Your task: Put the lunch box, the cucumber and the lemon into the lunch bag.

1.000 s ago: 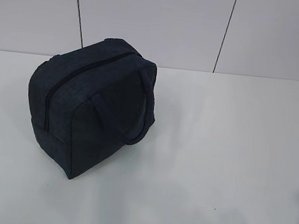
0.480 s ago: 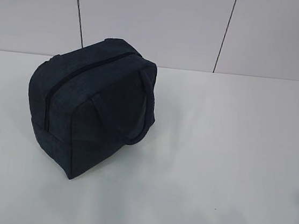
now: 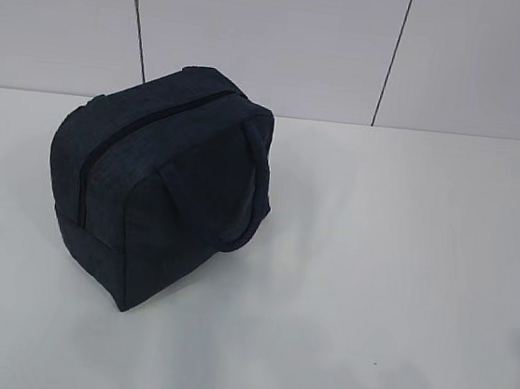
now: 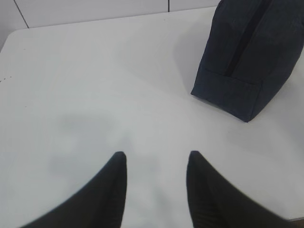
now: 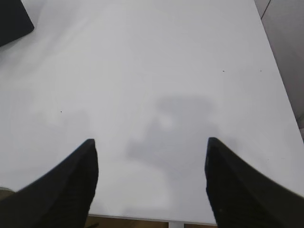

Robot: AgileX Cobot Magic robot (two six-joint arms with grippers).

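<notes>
Bright, even light; soft shadows, slight blur.

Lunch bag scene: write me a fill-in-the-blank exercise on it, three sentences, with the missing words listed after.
1. The lunch bag stands on a ____ table.
2. The bag's zipper is ____.
3. Both the left claw and the right claw hover over the table with their jaws ____ and nothing between them.

Missing words: white; closed; open
</notes>
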